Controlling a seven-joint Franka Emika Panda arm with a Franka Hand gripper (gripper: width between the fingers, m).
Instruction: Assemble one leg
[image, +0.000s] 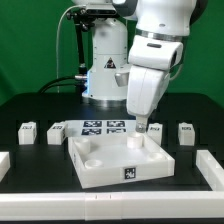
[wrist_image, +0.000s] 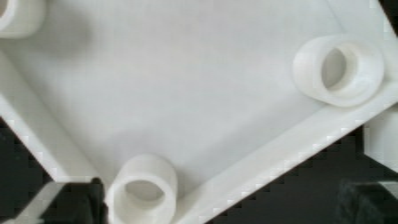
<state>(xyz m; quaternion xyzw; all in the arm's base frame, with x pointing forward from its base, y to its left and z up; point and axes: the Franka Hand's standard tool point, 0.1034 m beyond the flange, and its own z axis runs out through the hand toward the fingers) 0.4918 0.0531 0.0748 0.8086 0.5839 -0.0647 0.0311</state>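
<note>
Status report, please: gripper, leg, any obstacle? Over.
Gripper open, empty, over tray. Nearest leg beside tray, not picked. No obstacle seen.

Large white square tray (image: 100, 172) at centre of black surface (image: 40, 175); square tag on front wall. Round corner sockets, two close up in wrist view (wrist_image: 338, 68). Marker board (image: 105, 127) lying flat just behind tray. White rails at both surface edges (image: 211, 168).
</note>
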